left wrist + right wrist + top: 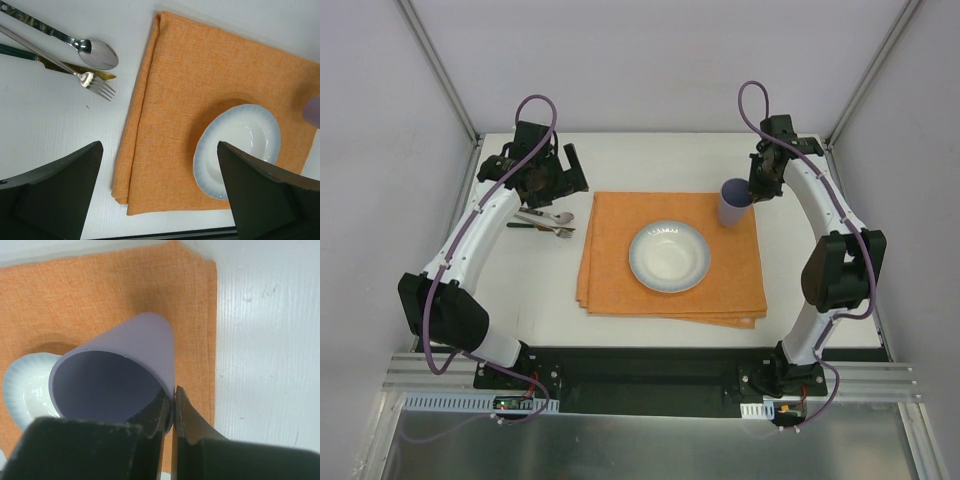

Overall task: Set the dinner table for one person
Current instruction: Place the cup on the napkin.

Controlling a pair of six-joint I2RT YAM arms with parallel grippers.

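On the white dinner table (530, 300) lies an orange folded placemat (620, 270) with a white bowl (669, 256) at its middle. A lilac cup (734, 203) is held in the air over the mat's far right corner; my right gripper (173, 399) is shut on its rim, one finger inside, one outside. A spoon (97, 52), a fork (95, 84) and a green-handled knife (20, 52) lie together left of the mat. My left gripper (160, 192) hangs open above the table left of the mat, holding nothing.
Grey walls and metal posts (440, 70) close the table at the back and sides. The arms' black base rail (650, 375) runs along the near edge.
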